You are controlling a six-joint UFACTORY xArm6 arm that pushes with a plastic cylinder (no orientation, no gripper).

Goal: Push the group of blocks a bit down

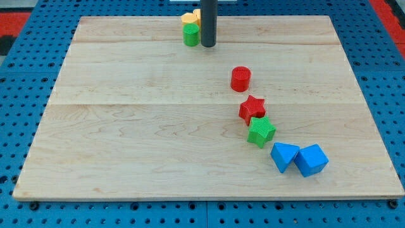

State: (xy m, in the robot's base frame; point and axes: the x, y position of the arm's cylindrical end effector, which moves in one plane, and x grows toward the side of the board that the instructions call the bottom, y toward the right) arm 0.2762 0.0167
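My tip [208, 45] touching green cylinder [191, 35], yellow blocks [189, 18] behind, group's long axis running top-bottom, no grasping end effector

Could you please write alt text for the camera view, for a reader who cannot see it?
My tip rests at the top of a wooden board, just right of a green cylinder and two yellow blocks. A red cylinder, red star, green star and two blue blocks trail toward the bottom right.

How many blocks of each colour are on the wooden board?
Red: 2, a cylinder and a star
Green: 2, a cylinder and a star
Blue: 2
Yellow: 2, one partly behind my tip
Total: 8
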